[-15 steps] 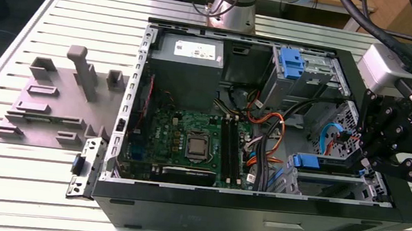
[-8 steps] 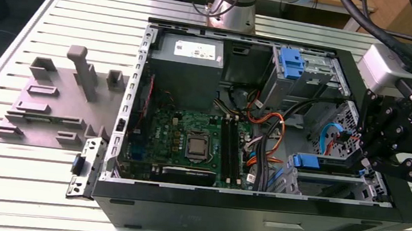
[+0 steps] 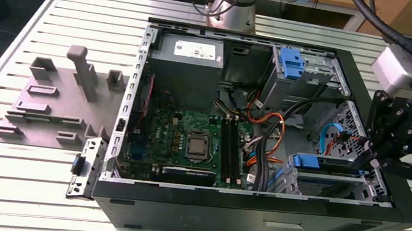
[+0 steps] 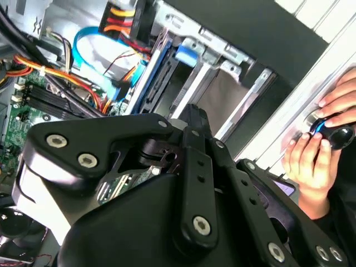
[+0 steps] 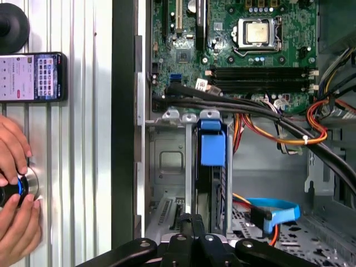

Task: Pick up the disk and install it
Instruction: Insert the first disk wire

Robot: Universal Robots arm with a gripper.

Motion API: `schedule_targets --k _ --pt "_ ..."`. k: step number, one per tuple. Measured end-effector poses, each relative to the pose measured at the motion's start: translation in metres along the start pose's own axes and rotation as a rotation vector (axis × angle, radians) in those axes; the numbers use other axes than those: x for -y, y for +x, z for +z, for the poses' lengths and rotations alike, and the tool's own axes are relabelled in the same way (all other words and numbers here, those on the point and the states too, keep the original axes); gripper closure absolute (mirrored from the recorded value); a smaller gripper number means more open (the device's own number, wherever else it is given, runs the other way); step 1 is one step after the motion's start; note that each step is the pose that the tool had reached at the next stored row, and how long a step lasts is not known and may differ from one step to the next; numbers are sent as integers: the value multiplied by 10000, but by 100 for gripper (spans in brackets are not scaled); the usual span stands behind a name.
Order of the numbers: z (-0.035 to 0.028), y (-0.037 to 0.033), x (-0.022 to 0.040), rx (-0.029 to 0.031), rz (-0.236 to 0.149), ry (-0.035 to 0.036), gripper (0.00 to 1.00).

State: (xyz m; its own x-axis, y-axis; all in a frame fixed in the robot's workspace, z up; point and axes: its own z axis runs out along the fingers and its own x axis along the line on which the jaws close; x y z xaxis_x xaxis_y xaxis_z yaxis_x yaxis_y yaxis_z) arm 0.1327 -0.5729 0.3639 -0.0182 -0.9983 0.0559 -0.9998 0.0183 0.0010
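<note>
The disk (image 3: 329,161) sits on edge in the lower drive bay of the open computer case (image 3: 257,213), its blue bracket (image 3: 310,161) facing the motherboard. Both wrist views look along it: the blue bracket tab (image 5: 212,149) caps the grey disk (image 5: 218,189), and the bracket (image 4: 186,53) again ends the slotted disk (image 4: 161,75). My gripper (image 3: 374,153) hangs at the case's wall on the exterior view's right, just above the disk's outer end. Its black fingertips (image 5: 192,222) look pressed together and shut, with nothing seen between them.
Orange, black and blue cables (image 5: 278,130) run across beside the bay. A second blue-bracketed bay (image 3: 292,64) and a grey power supply (image 3: 189,56) lie at the case's far side. A grey fixture (image 3: 62,100) stands outside on the exterior view's left. A person's hands (image 5: 14,178) work a knob near a phone (image 5: 33,77).
</note>
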Motion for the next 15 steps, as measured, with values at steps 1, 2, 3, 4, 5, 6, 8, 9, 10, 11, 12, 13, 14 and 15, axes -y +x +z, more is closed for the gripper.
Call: schedule_targets --k 1,2,3,4,5,6,8,9,10,11,12,13,14,15 --pt "0 0 24 -1 -2 -18 89" --pt "1 -1 40 0 -3 -29 89" --pt "0 -1 57 -1 -3 -37 89" --pt "1 -1 75 -1 -3 -44 89" --pt "0 -2 96 -1 -4 -50 89" --pt "1 -8 115 -1 -4 -59 89" --pt "-1 -36 144 -2 -5 -76 89" --pt "-2 -57 152 -5 -5 -80 89" --pt "-3 -79 158 -5 -5 -82 89" --pt "-6 -107 162 -9 -5 -84 89" --pt "-7 -138 165 -12 -6 -86 89" --pt "-8 -169 169 -16 -6 -89 89" --pt "-9 -197 171 -21 -6 -92 89" --pt "-11 -220 173 -27 -6 -96 89"
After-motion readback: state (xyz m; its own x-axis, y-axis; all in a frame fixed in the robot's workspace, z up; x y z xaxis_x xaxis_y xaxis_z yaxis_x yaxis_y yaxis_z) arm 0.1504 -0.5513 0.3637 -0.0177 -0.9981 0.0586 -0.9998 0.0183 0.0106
